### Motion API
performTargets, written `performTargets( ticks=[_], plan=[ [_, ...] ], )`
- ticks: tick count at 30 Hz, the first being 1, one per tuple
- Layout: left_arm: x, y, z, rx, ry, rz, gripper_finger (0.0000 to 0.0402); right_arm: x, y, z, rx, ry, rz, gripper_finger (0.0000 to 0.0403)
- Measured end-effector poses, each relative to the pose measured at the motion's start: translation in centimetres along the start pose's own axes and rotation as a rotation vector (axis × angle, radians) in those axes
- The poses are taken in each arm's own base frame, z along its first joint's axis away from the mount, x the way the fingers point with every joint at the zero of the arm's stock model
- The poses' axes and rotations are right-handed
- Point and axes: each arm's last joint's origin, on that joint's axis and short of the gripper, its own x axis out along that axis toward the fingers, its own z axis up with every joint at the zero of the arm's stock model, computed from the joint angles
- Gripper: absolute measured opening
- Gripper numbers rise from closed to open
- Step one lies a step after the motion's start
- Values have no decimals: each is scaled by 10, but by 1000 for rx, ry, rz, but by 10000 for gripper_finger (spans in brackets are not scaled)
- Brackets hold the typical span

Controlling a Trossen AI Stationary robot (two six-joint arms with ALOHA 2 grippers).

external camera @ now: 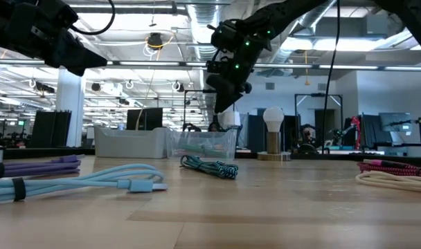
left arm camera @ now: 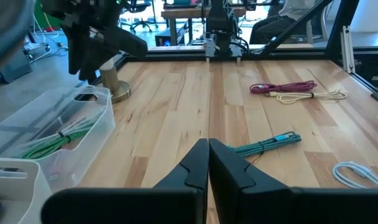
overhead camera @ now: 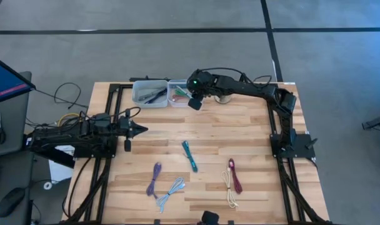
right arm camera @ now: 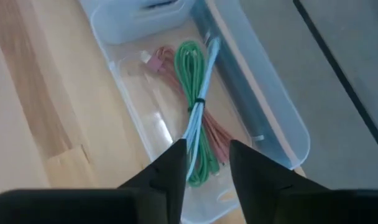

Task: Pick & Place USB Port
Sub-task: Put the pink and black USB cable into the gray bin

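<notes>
The right claw (right arm camera: 204, 163) hangs above the clear bin (overhead camera: 179, 94) at the far edge of the desk (overhead camera: 240, 134), its two fingers spread apart with nothing between them. Directly under it, in the right wrist view, lies a light blue cable (right arm camera: 198, 112) on top of a green cable (right arm camera: 190, 74) and a reddish cable (right arm camera: 167, 65), all three inside that bin. The light blue cable is a bundled hank tied round its middle with a dark band; its long axis runs diagonally in the bin, crossing over the green one. Which end carries the plug I cannot tell.

Just left of this bin stands a second clear bin (overhead camera: 150, 92) holding dark items.

The left claw (overhead camera: 137, 129) waits over the left side of the desk, pointing right, fingers pressed together and holding nothing.

On the near half of the desk lie more bundled cables, well apart from both bins: a teal cable (overhead camera: 189, 155) in the middle, its long axis running near to far; a purple cable (overhead camera: 155, 179) and a pale blue cable (overhead camera: 170, 193) to the near left; a maroon cable (overhead camera: 234, 175) and a cream cable (overhead camera: 228, 188) side by side to the near right.
</notes>
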Motion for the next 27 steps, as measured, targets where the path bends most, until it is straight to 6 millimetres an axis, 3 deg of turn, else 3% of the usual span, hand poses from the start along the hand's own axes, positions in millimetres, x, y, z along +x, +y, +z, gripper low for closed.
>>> performTargets(
  ticks=[5,9,17,27],
  plan=[
    [0,0,0,0,0,0,12,-18,9,0,-9,18,24,128],
    [0,0,0,0,0,0,12,-42,27,-3,42,60,141,128],
    [0,0,0,0,-2,0,12,-74,81,-11,129,161,402,123],
    [0,0,0,0,-2,0,12,-111,148,-50,-57,459,472,123]
  ],
)
